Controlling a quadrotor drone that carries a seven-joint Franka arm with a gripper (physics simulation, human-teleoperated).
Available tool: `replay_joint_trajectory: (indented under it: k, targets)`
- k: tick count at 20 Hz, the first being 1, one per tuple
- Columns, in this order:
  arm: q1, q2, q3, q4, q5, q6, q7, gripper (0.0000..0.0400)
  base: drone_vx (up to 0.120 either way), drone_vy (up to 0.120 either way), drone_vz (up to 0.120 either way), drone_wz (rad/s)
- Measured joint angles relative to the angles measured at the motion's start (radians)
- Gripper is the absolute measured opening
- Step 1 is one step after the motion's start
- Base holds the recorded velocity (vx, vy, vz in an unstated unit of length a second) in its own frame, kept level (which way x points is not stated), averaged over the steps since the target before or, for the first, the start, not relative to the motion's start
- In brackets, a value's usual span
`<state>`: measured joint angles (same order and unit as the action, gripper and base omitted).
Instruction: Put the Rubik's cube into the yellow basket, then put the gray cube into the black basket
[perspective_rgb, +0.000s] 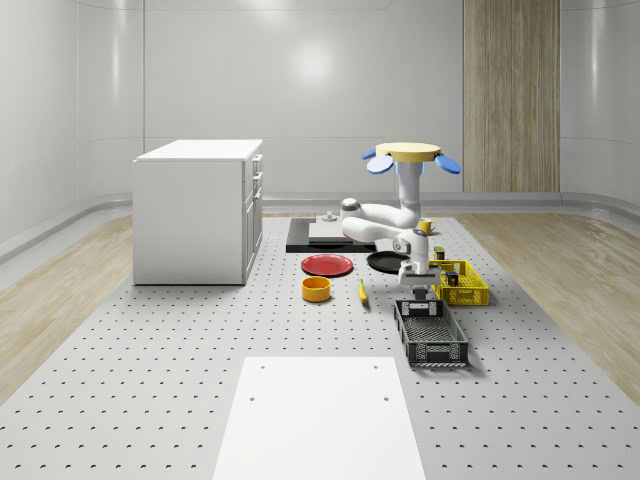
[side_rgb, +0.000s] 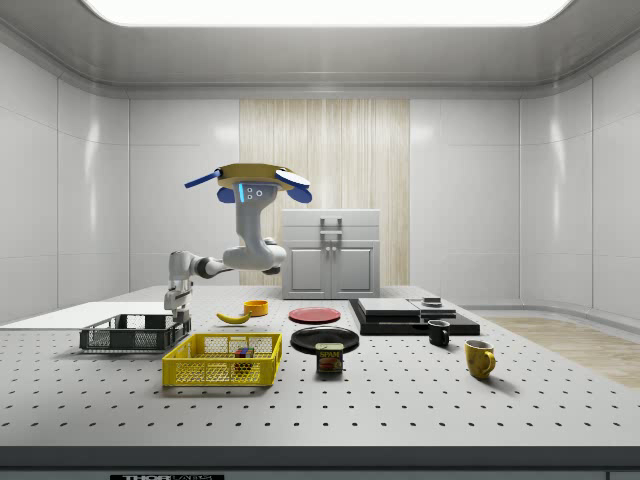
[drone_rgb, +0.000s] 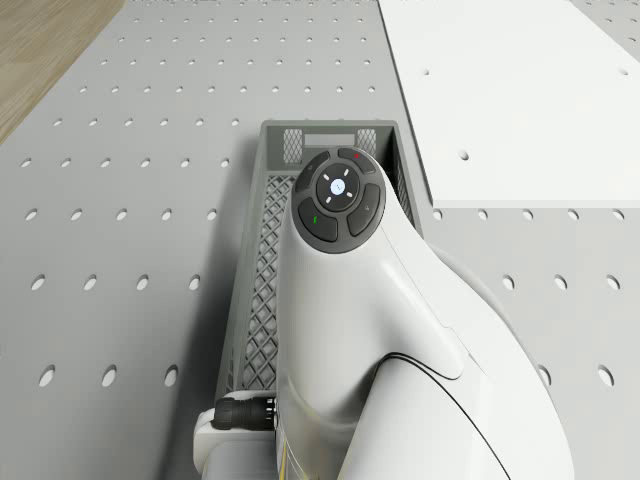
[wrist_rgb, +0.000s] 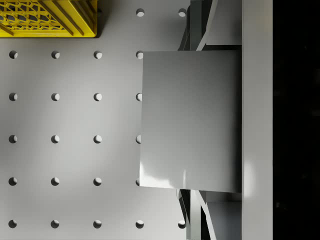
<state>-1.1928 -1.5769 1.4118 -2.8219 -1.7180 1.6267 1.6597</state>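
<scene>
The gray cube (wrist_rgb: 190, 120) sits between my gripper's (wrist_rgb: 198, 120) two fingers (wrist_rgb: 196, 25), which are shut on its opposite faces. The gripper (perspective_rgb: 416, 291) hangs low at the near end of the black basket (perspective_rgb: 432, 335), at that basket's (side_rgb: 125, 333) right end in the side view. The yellow basket (side_rgb: 222, 360) stands beside it with the Rubik's cube (side_rgb: 243, 353) inside. My drone (perspective_rgb: 410, 155) hovers high over the table behind the baskets, its arm bent down to the gripper (side_rgb: 179, 303). In the drone view the arm's wrist (drone_rgb: 340, 195) covers part of the black basket (drone_rgb: 262, 270).
A white cabinet (perspective_rgb: 200, 210) stands at the whole-scene view's left. A red plate (perspective_rgb: 327, 265), orange bowl (perspective_rgb: 316, 289), banana (perspective_rgb: 362, 291) and black plate (perspective_rgb: 385, 261) lie near the baskets. A can (side_rgb: 329, 358) stands near the side view's middle and two mugs (side_rgb: 479, 358) stand at its right.
</scene>
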Motion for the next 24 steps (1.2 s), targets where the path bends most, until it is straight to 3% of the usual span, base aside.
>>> replay_joint_trajectory:
  k: [19,24]
  targets:
    - [-0.001,-0.009,0.001,0.000,0.003,0.008,0.004,0.0251,0.120,0.000,0.000,0.000]
    - [-0.004,-0.011,-0.019,0.003,-0.015,0.017,0.005,0.0251,0.016,0.000,0.000,0.000]
